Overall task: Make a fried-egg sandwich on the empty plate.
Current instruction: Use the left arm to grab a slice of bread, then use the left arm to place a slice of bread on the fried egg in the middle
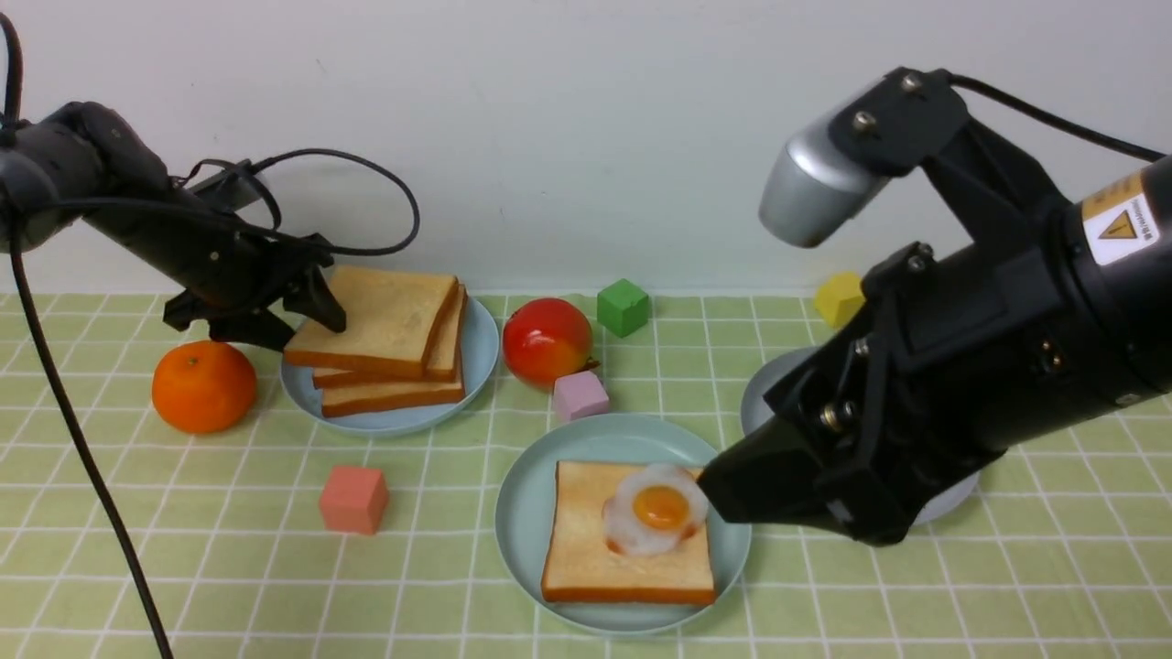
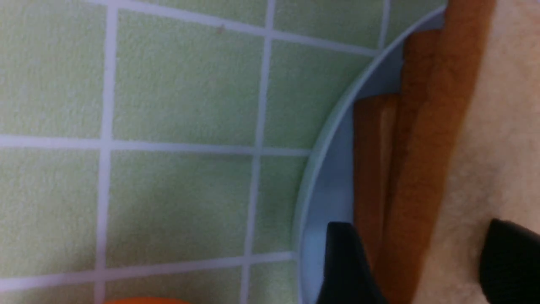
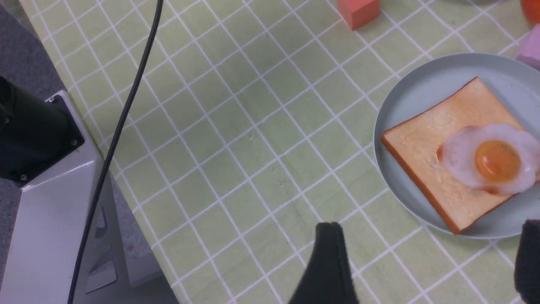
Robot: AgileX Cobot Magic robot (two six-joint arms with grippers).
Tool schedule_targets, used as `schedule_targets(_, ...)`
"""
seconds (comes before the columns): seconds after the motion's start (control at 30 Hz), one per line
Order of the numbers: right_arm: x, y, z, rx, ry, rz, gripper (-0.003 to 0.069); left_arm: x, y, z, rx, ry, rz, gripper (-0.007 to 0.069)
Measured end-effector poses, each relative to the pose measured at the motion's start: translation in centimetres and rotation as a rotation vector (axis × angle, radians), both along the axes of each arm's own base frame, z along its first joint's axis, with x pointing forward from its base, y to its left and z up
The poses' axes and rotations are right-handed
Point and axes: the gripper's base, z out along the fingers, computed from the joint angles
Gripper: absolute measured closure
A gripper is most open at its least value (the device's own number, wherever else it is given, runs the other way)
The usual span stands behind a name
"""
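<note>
Left end effector (image 1: 298,325) stood open, fingers astride top slice's edge on toast stack (image 1: 385,339), probably to fetch lid. Green plate (image 1: 522,513) carried 1 toast slice (image 1: 586,558), fried egg (image 1: 655,511) on top. Right end effector (image 1: 723,499) hung open, empty, high above table.

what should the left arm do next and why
Probably close the left gripper on the top square tan toy toast slice of the pile on the small light-blue plate. Its open jaws straddle that slice's brown crust edge, and the round pale mint-green plastic plate holds only one toast slice with the white, orange-yolked toy fried egg on it, so a covering slice is missing.
</note>
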Motion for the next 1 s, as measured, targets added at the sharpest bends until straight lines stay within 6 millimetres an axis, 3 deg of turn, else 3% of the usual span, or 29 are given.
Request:
schedule_targets(0.13, 0.1, -0.2, -0.1, -0.021, -0.012, -0.005, 0.0100, -0.1, 0.0, 0.2, 0.010, -0.013, -0.052, 0.0421)
schedule_targets(0.17, 0.1, -0.2, -0.1, -0.022, -0.013, -0.006, 0.0100, -0.1, 0.0, 0.2, 0.010, -0.011, -0.052, 0.0431)
schedule_targets(0.2, 0.1, -0.2, -0.1, -0.026, -0.013, -0.011, 0.0100, -0.2, 0.2, 0.5, 0.005, -0.013, -0.063, 0.0501)
schedule_targets(0.27, 0.2, -0.2, -0.1, -0.027, -0.010, -0.015, 0.0100, -0.5, 0.5, 1.1, 0.001, -0.012, -0.070, 0.0540)
schedule_targets(0.4, 0.2, -0.3, -0.2, -0.028, 0.000, -0.032, 0.0100, -1.6, 1.7, 4.3, -0.023, -0.042, -0.083, 0.0548)
schedule_targets(0.43, 0.2, -0.3, -0.2, -0.034, 0.004, -0.041, 0.0100, -2.3, 2.0, 6.4, -0.040, -0.073, -0.099, 0.0548)
schedule_targets(0.47, 0.2, -0.4, -0.2, -0.037, 0.004, -0.042, 0.0100, -2.4, 2.1, 6.7, -0.041, -0.075, -0.112, 0.0548)
schedule_targets(0.57, 0.2, -0.7, -0.5, -0.082, 0.006, -0.049, 0.0100, -4.3, 1.6, 11.8, -0.058, -0.222, -0.234, 0.0548)
schedule_targets(0.63, 0.1, -1.0, -0.7, -0.129, 0.014, -0.045, 0.0100, -5.8, -0.1, 14.2, -0.076, -0.306, -0.313, 0.0548)
schedule_targets(0.67, 0.1, -1.3, -1.0, -0.170, 0.026, -0.047, 0.0100, -7.0, -1.7, 15.0, -0.078, -0.331, -0.376, 0.0548)
schedule_targets(0.7, 0.0, -1.3, -1.0, -0.172, 0.032, -0.049, 0.0100, -7.0, -1.9, 15.0, -0.077, -0.336, -0.387, 0.0548)
schedule_targets(0.73, 0.0, -1.7, -1.2, -0.216, 0.060, -0.078, 0.0100, -8.6, -4.8, 14.8, -0.076, -0.343, -0.505, 0.0548)
schedule_targets(0.87, -0.2, -2.6, -1.7, -0.286, 0.152, -0.197, 0.0100, -11.7, -11.3, 11.8, -0.123, -0.282, -0.756, 0.0548)
schedule_targets(1.0, 0.0, -3.3, -1.8, -0.324, 0.175, -0.315, 0.0100, -13.5, -15.8, 8.6, -0.199, -0.143, -0.747, 0.0548)
